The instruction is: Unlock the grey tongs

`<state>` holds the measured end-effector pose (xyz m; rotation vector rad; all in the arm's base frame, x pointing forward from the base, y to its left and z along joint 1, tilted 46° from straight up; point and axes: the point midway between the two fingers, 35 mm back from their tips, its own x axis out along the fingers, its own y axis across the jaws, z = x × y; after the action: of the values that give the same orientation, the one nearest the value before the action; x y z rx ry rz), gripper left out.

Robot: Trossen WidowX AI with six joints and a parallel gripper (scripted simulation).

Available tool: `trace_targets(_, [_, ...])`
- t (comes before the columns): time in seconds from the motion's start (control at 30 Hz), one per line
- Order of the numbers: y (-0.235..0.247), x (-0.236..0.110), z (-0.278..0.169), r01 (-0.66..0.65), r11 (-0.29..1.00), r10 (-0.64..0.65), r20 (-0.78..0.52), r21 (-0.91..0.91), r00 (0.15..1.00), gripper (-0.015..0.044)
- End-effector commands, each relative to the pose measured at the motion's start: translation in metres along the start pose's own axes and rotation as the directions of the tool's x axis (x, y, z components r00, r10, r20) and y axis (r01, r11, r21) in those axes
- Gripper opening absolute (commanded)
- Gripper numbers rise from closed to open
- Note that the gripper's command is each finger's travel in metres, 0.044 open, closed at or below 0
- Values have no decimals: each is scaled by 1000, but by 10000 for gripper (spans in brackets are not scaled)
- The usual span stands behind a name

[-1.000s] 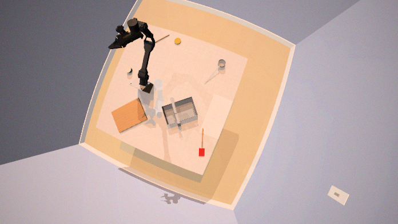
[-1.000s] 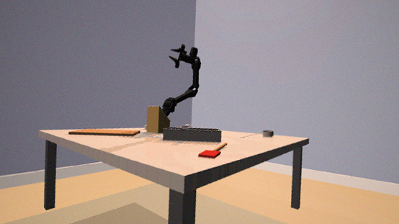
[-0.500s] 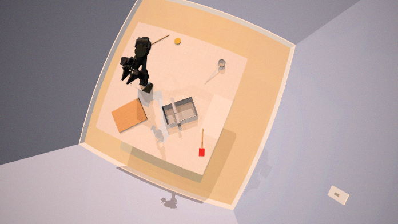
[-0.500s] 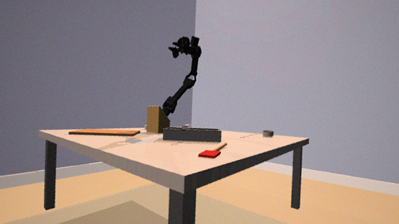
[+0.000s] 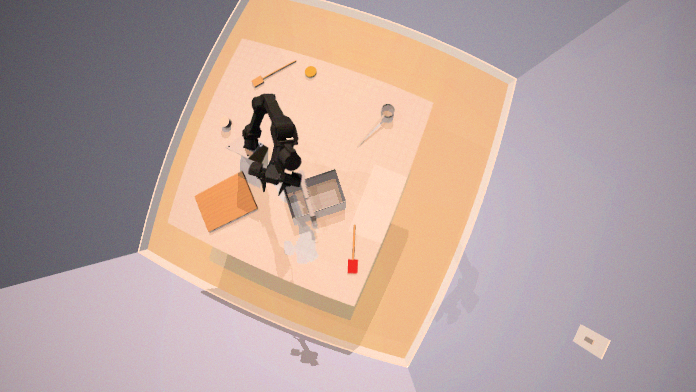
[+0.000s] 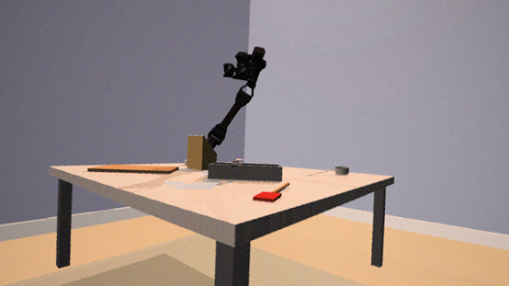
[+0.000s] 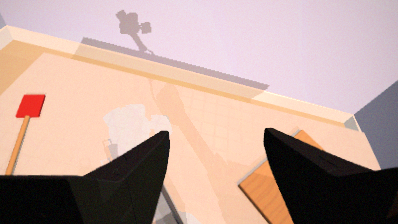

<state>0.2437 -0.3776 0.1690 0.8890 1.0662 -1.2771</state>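
A: Over the table, high up, the gripper [image 5: 287,189] hangs with its fingers spread, nothing between them.

B: And the tongs [image 5: 305,211]?

A: Across the tin [image 5: 320,176], near its 9 o'clock wall (top view). They're about 4 o'clock from the gripper, well below it. Their length runs roughly 11 to 5, so I'd say the fingers must straddle crosswise.

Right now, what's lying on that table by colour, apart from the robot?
Grey: 3 – tin, tongs, ring-ended tool
Wood or orange: 3 – board, spatula, disc
Red: 1 – red spatula
Black and white: 1 – small cup
Total: 8
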Motion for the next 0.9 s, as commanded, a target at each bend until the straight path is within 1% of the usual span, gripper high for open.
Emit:
trace_targets(0.0, [53, 38, -31, -58, 983, 34, -139, -173, 990, 260])
trace_targets(0.17, [106, 78, -78, -139, 931, 38, -290, -337, 956, 260])
trace_targets(0.33, [149, 118, -134, -234, 856, 11, -436, -462, 900, 260])
trace_targets(0.6, [192, 171, -232, -384, 724, -80, -622, -573, 779, 260])
trace_targets(0.67, [194, 175, -240, -395, 714, -88, -634, -578, 768, 260])
trace_targets(0.87, [197, 171, -241, -397, 711, -86, -633, -580, 770, 260])
